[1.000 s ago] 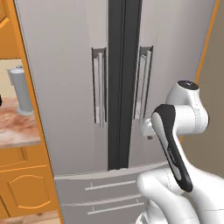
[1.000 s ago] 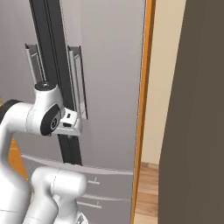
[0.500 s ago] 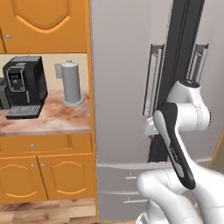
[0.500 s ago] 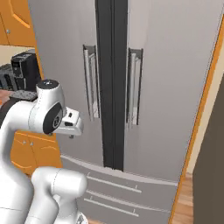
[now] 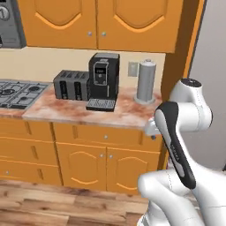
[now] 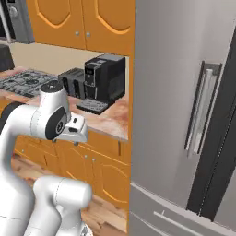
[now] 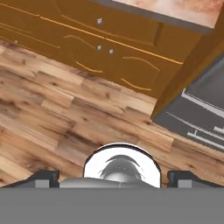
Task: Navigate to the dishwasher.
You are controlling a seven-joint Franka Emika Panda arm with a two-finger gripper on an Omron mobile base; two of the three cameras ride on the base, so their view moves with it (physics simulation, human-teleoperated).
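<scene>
The dishwasher is out of view. My arm is folded close over the base, with the hand [image 5: 152,128] at counter height in front of the orange lower cabinets [image 5: 88,163]. From the right base view the hand [image 6: 76,130] points down. In the hand view my gripper [image 7: 116,178] looks down at the wooden floor [image 7: 52,109]; its two dark fingertips [image 7: 43,177] stand far apart with nothing between them.
A marble counter [image 5: 66,112] carries a black coffee machine [image 5: 103,79], a dark toaster [image 5: 70,84] and a steel canister [image 5: 146,81]. A gas hob [image 5: 17,90] lies at the left. The tall grey fridge [image 6: 184,115] stands close on the right.
The whole picture has swung left as the base turned: the fridge, central before, now sits at the right, and the counter with its appliances has come into the middle. The arm's pose is unchanged.
</scene>
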